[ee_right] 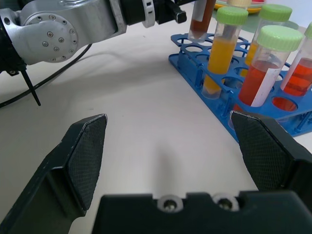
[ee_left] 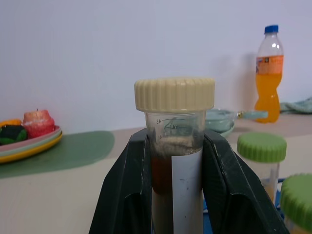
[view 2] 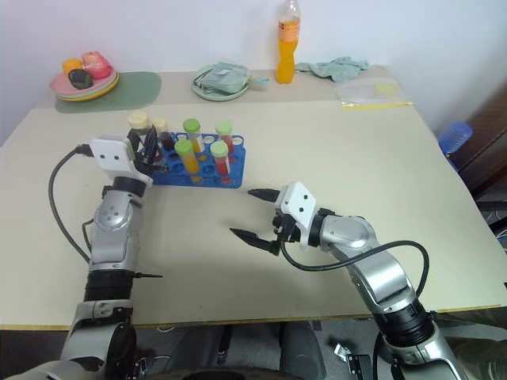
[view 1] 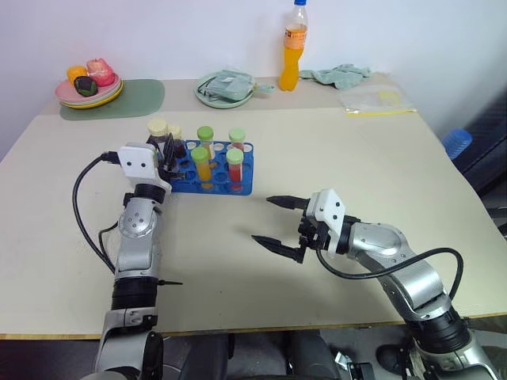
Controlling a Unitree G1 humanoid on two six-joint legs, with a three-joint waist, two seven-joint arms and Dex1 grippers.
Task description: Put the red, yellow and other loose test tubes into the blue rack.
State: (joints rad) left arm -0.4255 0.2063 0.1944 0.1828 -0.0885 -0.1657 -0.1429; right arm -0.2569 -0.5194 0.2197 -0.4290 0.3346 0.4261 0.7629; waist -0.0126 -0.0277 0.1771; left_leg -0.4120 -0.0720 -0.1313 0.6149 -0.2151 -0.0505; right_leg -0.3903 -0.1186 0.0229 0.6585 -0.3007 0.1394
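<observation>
left gripper (ee_left: 171, 195): clamped on a test tube, black fingers (ee_left: 127, 195) pressed to both sides of it
held tube (ee_left: 174, 161): cream ribbed cap, dark brown-red liquid, white label strip; upright, its bottom end just above the holes at the left end of the blue rack in the right wrist view
right gripper (view 1: 277, 222): fingers spread wide, nothing between them; hovers over bare table, in front of the rack and a bit to its right, well apart from it
blue rack (view 1: 242, 184): low, bright blue, grid of round holes; sits on the table left of centre, just to the right of the left gripper
tubes in rack: four green-capped tubes standing upright; two yellow-orange (ee_right: 222, 53), others red or orange-red (ee_right: 265, 68); another cream-capped tube (view 1: 175, 133) at the back left, can't tell which hole
table (view 1: 341, 150): beige top
orange drink bottle (view 1: 293, 46): far edge, upright, blue cap
plates with toy food (view 1: 89, 85): far left corner, on a green mat
green dish (view 1: 226, 89): far centre, cloth-like item in it
green cloth (view 1: 341, 74): far right, next to a clear zip bag (view 1: 376, 100)
</observation>
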